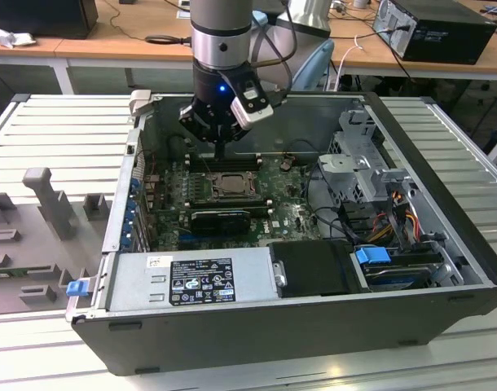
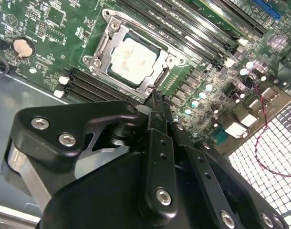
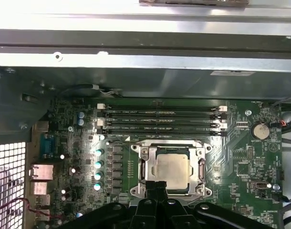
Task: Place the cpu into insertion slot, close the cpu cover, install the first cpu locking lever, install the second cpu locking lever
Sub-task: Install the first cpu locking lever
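Closed jaws, pressed together with nothing between them, tips low at one edge of the cover (image 3: 201, 167); contact not clear. Cover down flat, a silvery frame around the cpu (image 3: 171, 168), seated in the slot (image 3: 150, 167), pale metal top showing through the cut-out. Just past the socket, long black memory slots (image 3: 160, 119) in a row; coin battery (image 3: 259, 130) off to one side on the green board (image 3: 241, 162). In the exterior view, arm (image 1: 220, 41) reaching straight down into an open case (image 1: 314, 326) lying on a slatted grey tabletop (image 1: 61, 130), grey power supply (image 1: 191, 277) along the near wall.
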You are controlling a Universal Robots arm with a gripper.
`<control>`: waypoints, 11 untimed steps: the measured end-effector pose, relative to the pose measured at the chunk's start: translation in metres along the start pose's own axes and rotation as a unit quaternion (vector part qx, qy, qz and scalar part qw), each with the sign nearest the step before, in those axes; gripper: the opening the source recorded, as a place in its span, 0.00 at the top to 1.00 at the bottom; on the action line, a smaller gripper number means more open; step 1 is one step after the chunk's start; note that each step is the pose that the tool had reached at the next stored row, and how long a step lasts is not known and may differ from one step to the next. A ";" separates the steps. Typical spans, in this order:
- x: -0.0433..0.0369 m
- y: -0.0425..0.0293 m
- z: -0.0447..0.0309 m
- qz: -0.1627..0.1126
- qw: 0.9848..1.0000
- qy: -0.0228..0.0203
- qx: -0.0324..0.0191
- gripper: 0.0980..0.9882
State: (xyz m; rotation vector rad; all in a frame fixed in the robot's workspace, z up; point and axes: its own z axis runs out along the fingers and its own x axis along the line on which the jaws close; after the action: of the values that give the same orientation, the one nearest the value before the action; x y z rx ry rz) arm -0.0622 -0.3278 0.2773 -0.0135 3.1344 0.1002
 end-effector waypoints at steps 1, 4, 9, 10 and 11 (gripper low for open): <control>0.0011 0.0000 -0.0001 0.000 1.000 0.000 0.000 0.99; 0.0024 0.0000 0.0000 0.000 1.000 0.000 -0.001 0.99; 0.0043 0.0000 0.0001 0.000 1.000 0.000 -0.002 0.99; 0.0046 0.0000 0.0001 0.000 1.000 0.000 -0.002 0.99; 0.0053 0.0000 0.0001 0.000 1.000 0.000 -0.002 0.99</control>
State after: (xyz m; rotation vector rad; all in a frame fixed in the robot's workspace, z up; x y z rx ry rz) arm -0.0675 -0.3279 0.2772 -0.0135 3.1343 0.1057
